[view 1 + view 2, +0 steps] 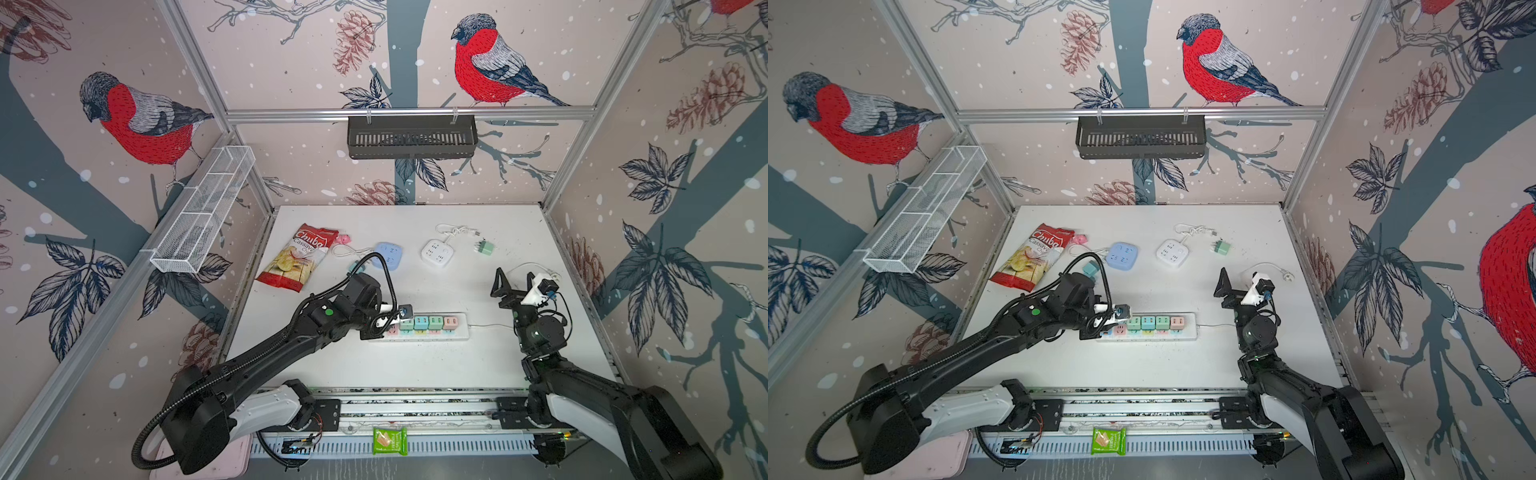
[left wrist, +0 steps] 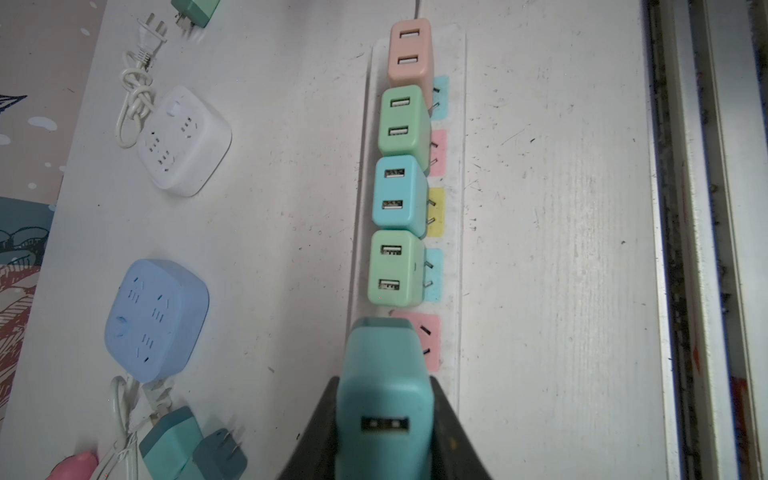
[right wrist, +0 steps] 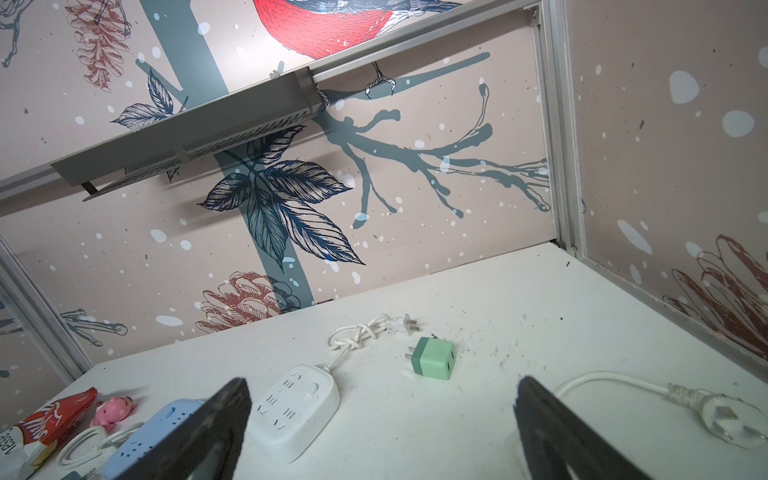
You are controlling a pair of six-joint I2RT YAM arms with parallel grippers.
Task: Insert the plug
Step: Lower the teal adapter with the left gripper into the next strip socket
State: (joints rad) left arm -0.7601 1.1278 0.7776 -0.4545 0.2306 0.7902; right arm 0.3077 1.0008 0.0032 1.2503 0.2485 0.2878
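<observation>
Gripping the teal cube-shaped USB charger plug (image 2: 384, 374), the left hand (image 2: 384, 419) is clamped on its sides, right over the pink end socket (image 2: 426, 340) of the long white power strip (image 2: 455, 199) on the white worktop (image 2: 561, 249). Prongs hidden, can't tell if they're in. Four pastel chargers (image 2: 401, 191) sit in a row just beside it. Over on the right, the right hand (image 3: 382, 415) hangs spread wide, holding nothing.
</observation>
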